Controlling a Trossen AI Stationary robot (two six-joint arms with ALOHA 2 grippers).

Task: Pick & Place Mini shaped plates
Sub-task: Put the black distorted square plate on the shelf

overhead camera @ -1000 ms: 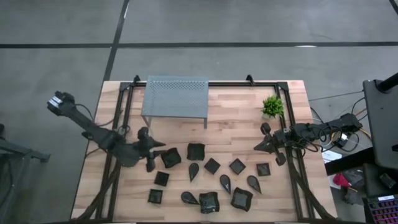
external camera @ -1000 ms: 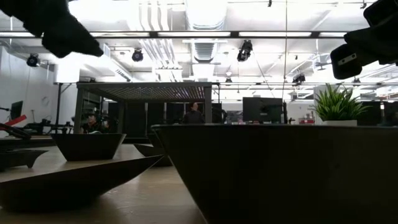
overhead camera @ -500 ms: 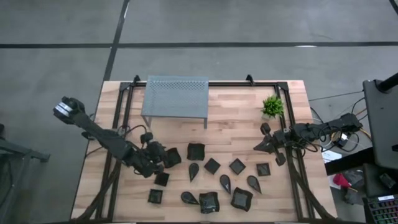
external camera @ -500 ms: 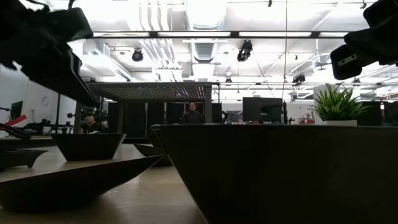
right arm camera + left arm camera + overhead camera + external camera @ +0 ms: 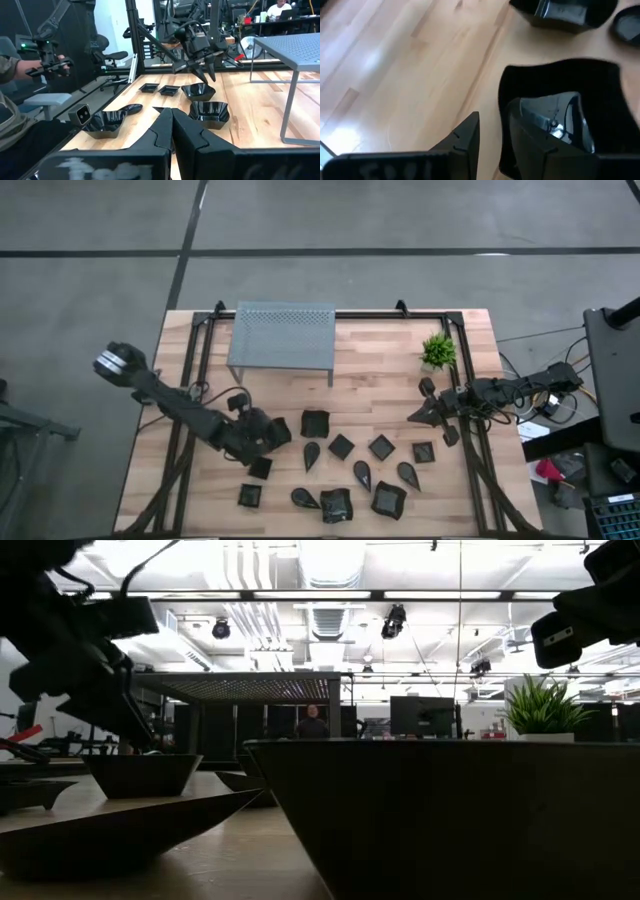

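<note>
Table [image 5: 380,380]: pale wood | left gripper [image 5: 262,438]: astride wavy plate [image 5: 560,100] rim | right gripper [image 5: 428,412]: clenched

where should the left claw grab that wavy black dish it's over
Grip the wavy-rimmed dish by its thin raised rim on the side facing the left claw, coming from above. One finger already sits inside the bowl and the other outside, so closing pinches the wall.

table [image 5: 370,395]: light wood | on it: mini shaped plates [image 5: 341,446], stand [image 5: 282,336], plant [image 5: 438,351]
</note>
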